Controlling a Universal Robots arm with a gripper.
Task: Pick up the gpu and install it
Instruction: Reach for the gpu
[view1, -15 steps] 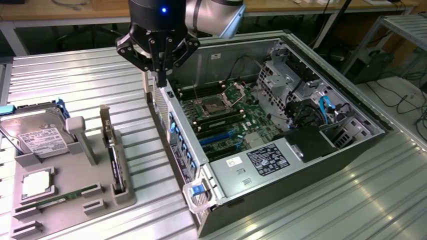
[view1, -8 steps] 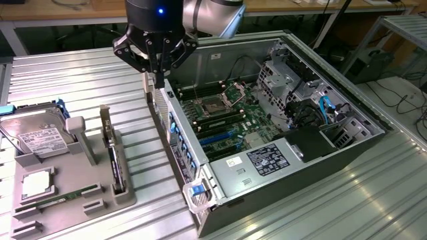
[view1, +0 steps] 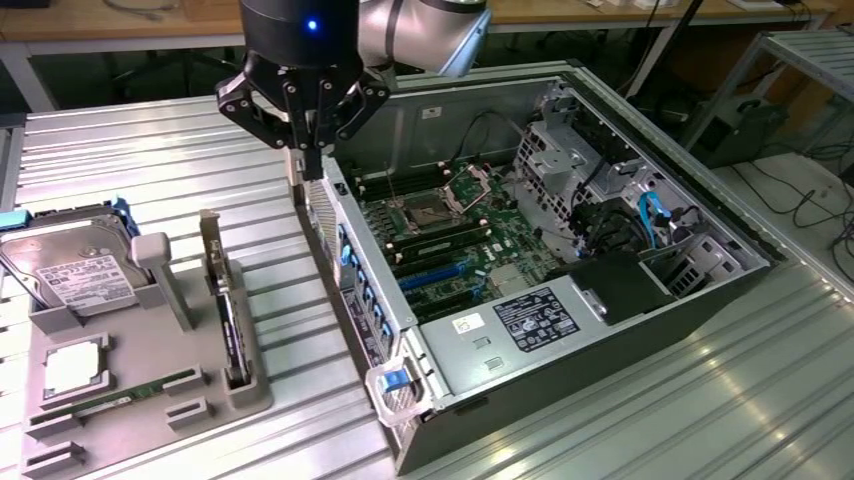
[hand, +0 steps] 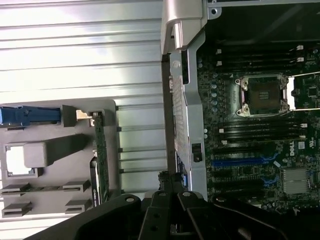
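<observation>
The gpu (view1: 227, 320) stands on edge in a slot at the right side of the grey tray (view1: 174, 360), its silver bracket at the far end. In the wrist view the gpu (hand: 99, 150) shows as a thin edge in the tray (hand: 55, 172). My gripper (view1: 310, 170) hangs shut above the rear wall (view1: 367, 290) of the open computer case, to the exterior view's right of the tray. I see nothing held between its fingers. In the wrist view the gripper (hand: 170, 192) sits over that wall, beside the motherboard (hand: 250, 150) with its blue slots (hand: 240, 162).
The tray also carries a silver hard drive (view1: 67, 265) and a green memory stick (view1: 120, 395). The case lies on its side on a ribbed metal table (view1: 160, 150), with the motherboard (view1: 441, 230), drive cages (view1: 574, 150) and cables inside.
</observation>
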